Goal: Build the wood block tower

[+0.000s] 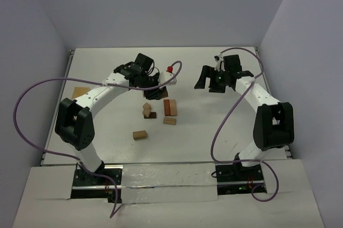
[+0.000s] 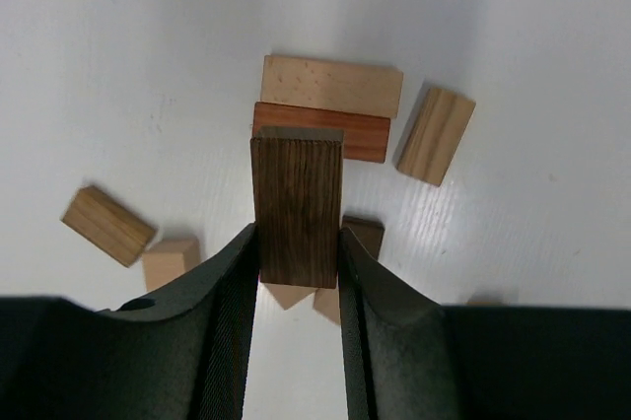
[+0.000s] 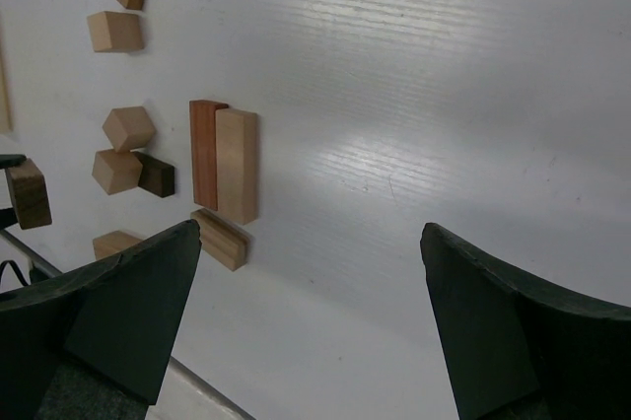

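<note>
Your left claw [image 2: 299,243] grips a dark brown wood block [image 2: 296,205] by its two long sides and holds it above the white bench [image 1: 214,131]. Beneath it, a reddish-brown block [image 2: 320,134] and a long tan block [image 2: 330,85] lie side by side, touching, with a short tan block [image 2: 434,134] just beside one end. Two tan cubes [image 3: 128,127] and a small dark piece [image 3: 158,175] cluster near them; whether any is stacked you cannot tell. Your right claw [image 3: 308,243] hangs spread wide, holding nothing, well apart from the blocks.
</note>
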Motion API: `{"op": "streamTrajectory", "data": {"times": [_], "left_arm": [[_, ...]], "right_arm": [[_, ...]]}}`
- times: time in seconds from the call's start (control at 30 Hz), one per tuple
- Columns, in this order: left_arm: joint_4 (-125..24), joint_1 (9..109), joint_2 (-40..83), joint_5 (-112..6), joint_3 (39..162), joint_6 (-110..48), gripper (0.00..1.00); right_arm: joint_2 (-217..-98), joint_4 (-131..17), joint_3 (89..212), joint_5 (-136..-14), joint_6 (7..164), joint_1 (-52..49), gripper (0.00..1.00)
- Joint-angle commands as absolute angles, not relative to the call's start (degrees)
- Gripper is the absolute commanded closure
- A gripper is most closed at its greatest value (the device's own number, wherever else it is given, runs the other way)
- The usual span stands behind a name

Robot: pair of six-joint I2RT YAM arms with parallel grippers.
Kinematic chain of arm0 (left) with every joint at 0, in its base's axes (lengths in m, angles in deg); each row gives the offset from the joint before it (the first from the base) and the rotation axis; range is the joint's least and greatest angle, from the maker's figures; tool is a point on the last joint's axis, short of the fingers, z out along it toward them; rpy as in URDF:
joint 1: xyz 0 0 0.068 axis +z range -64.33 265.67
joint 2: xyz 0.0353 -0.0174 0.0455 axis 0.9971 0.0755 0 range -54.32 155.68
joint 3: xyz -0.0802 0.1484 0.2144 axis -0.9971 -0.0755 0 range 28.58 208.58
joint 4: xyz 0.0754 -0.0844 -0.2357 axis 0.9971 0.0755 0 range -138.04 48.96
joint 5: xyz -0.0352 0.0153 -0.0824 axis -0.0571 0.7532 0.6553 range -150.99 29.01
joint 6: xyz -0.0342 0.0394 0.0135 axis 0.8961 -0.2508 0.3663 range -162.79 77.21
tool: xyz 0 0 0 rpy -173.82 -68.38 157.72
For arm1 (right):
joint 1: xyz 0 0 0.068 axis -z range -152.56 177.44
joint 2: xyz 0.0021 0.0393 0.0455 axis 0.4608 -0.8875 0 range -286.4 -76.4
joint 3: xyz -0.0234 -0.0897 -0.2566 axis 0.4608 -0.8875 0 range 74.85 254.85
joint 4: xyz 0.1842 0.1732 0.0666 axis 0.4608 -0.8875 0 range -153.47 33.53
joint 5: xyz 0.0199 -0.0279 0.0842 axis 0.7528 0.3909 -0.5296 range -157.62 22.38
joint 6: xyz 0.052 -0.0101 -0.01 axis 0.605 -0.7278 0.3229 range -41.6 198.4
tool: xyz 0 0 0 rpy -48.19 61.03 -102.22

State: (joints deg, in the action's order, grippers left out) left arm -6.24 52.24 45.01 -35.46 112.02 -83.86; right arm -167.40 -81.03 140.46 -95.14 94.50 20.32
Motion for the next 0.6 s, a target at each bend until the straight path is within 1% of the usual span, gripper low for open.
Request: {"op": "streamTrajectory", "data": {"times": [0.0, 0.07, 0.13, 0.17, 0.33, 0.4, 0.57], "left_arm": [[-20.39, 50.9, 43.72, -40.52, 107.64, -62.59, 1.0], [-28.24, 47.28, 42.05, -54.75, 102.5, -49.42, 1.0], [-31.91, 43.6, 41.26, -68.97, 99.86, -39.9, 1.0], [-32.13, 42.42, 41.18, -72.65, 99.33, -36.62, 1.0], [-25.19, 40.84, 43.02, -75.91, 100.36, -21.75, 1.0], [-19.07, 40.77, 45.5, -77.06, 103.68, -16.43, 1.0], [-12.44, 40.93, 49.75, -75.72, 109.18, -8.96, 1.0]], "right_arm": [[-168.14, -81.43, 142.64, -95.31, 94.31, 20.76, 0.0], [-168.26, -81.42, 142.69, -95.31, 94.48, 20.67, 0.0], [-168.34, -81.34, 142.62, -95.26, 94.53, 20.67, 0.0], [-168.34, -81.34, 142.62, -95.22, 94.57, 20.67, 0.0], [-168.15, -81.22, 142.18, -95.4, 94.75, 20.74, 0.0], [-167.79, -81.06, 141.89, -95.3, 94.74, 20.67, 0.0], [-167.42, -80.73, 141.49, -95.26, 94.57, 20.71, 0.0]]}}
